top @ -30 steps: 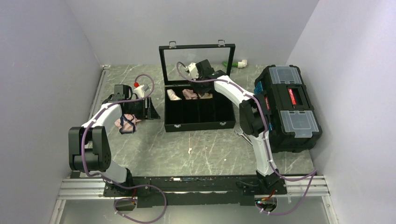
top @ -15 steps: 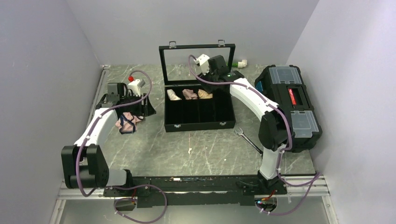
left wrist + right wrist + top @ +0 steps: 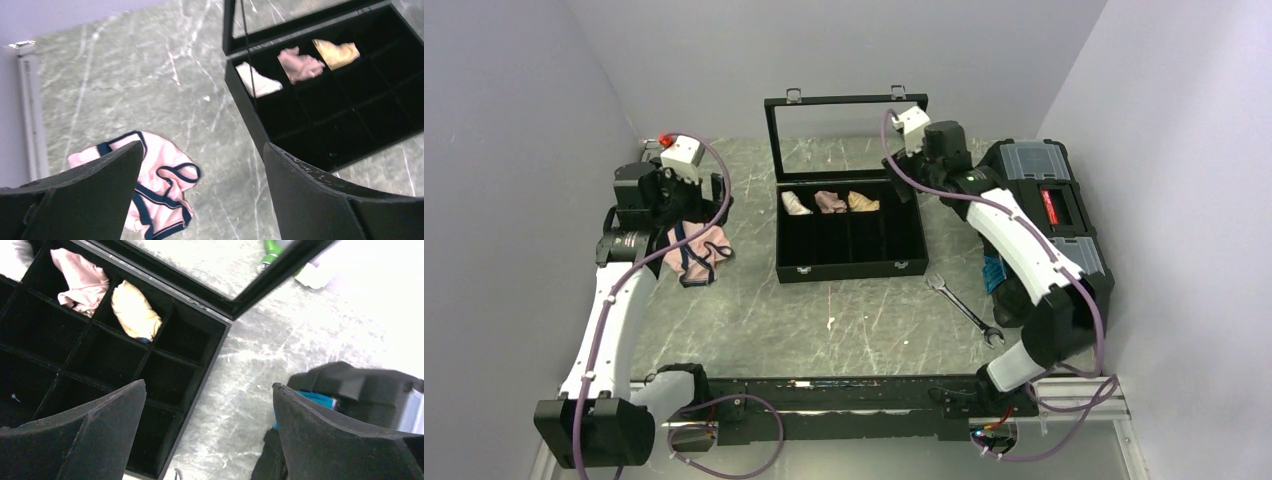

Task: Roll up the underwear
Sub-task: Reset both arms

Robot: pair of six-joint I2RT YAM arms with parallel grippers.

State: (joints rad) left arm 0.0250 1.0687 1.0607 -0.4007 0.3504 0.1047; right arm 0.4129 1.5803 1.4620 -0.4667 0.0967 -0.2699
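Observation:
The underwear point(image 3: 862, 201) is a tan-beige roll in the third compartment of the back row of the black box point(image 3: 849, 264). It also shows in the left wrist view, underwear point(image 3: 336, 52), and in the right wrist view, underwear point(image 3: 134, 310), with a bit of navy edge at its lower end. My right gripper point(image 3: 946, 145) hangs open and empty above the box's back right corner, right gripper point(image 3: 208, 384). My left gripper point(image 3: 674, 190) is open and empty, high over the table at the left, left gripper point(image 3: 201, 145).
Pink underwear point(image 3: 150, 185) with navy edging lies crumpled on the table left of the box. A cream roll point(image 3: 796, 203) and a pink roll point(image 3: 830, 201) fill the neighbouring compartments. The glass lid point(image 3: 846, 100) stands upright. A black toolbox point(image 3: 1044, 215) is at the right, a wrench point(image 3: 964, 310) in front.
The right gripper rose off the box's back row and swung right, leaving the tan roll there. The left gripper lifted back and left from beside the pink underwear. Both jaws opened wider.

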